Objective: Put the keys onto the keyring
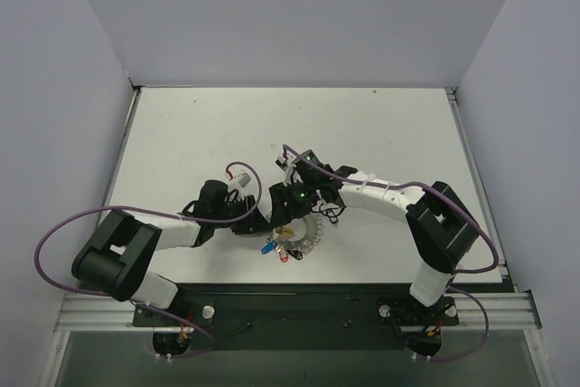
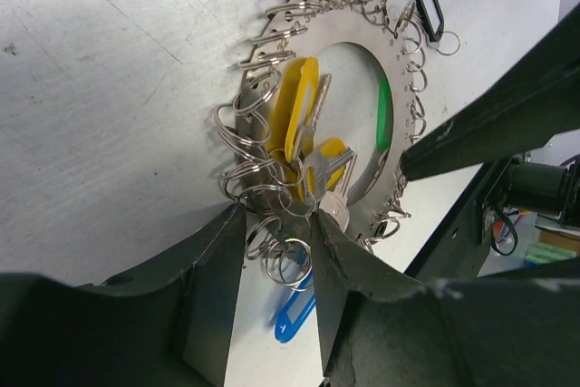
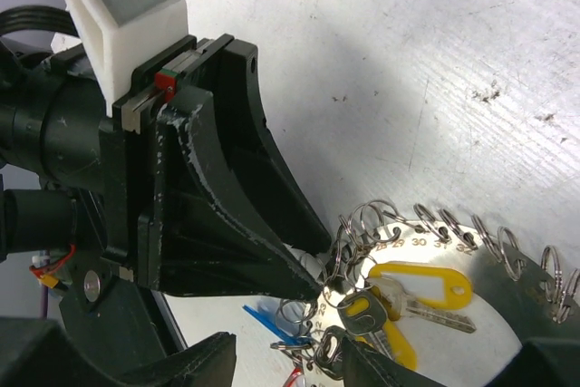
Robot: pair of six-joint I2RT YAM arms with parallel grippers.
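Observation:
The keyring [image 1: 306,240] is a flat silvery ring plate edged with several small split rings, lying near the table's front centre. In the left wrist view the keyring [image 2: 349,32] carries yellow keys [image 2: 301,106], a green tag [image 2: 384,115], a black tag [image 2: 428,6] and a blue tag [image 2: 292,319]. My left gripper [image 2: 276,215] is part open, the plate's rim between its fingertips. My right gripper [image 3: 281,360] is part shut, its fingers either side of the rim beside a yellow key [image 3: 421,283]. In the top view both grippers, left [image 1: 272,221] and right [image 1: 308,215], meet over the ring.
The left arm's black fingers [image 3: 263,242] fill the left of the right wrist view, right by my right gripper. White walls enclose the table [image 1: 381,133] at back and sides. The table's front edge rail [image 1: 290,301] lies just in front of the ring.

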